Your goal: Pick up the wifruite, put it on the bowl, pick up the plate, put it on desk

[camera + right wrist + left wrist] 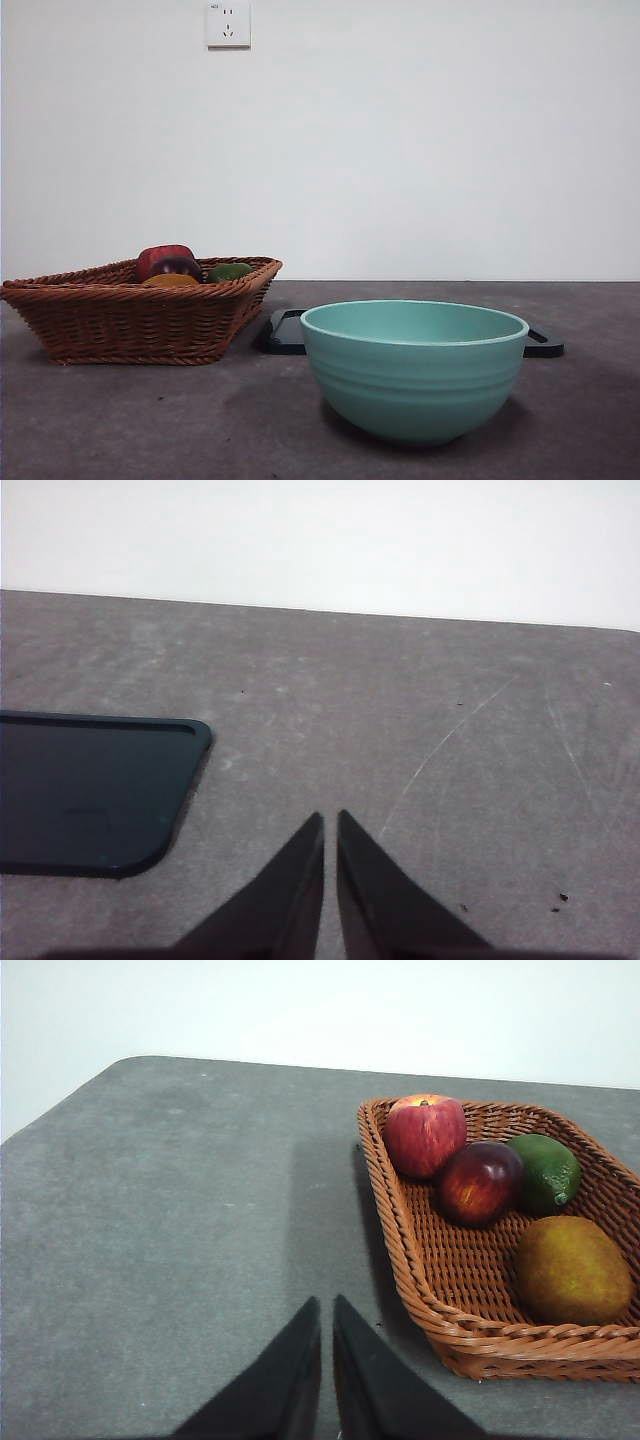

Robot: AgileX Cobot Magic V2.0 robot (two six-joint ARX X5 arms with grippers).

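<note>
The wifruite (573, 1270), a round orange-brown fruit, lies in a brown wicker basket (404, 1222) beside other fruit. In the front view only its top (170, 281) peeks over the basket rim. The mint-green ribbed bowl (414, 375) stands empty on the dark grey desk (150, 420), to the right of the basket. My left gripper (326, 1302) is shut and hovers over bare desk beside the basket, holding nothing. My right gripper (330, 815) is shut above bare desk (450, 730). Neither gripper shows in the front view. The plate is partly hidden behind the bowl.
In the basket (130, 320) also lie a red apple (425, 1135), a dark red fruit (478, 1182) and a small green fruit (545, 1172). The flat black plate (285, 332) lies behind the bowl; its corner (90, 790) sits near my right gripper.
</note>
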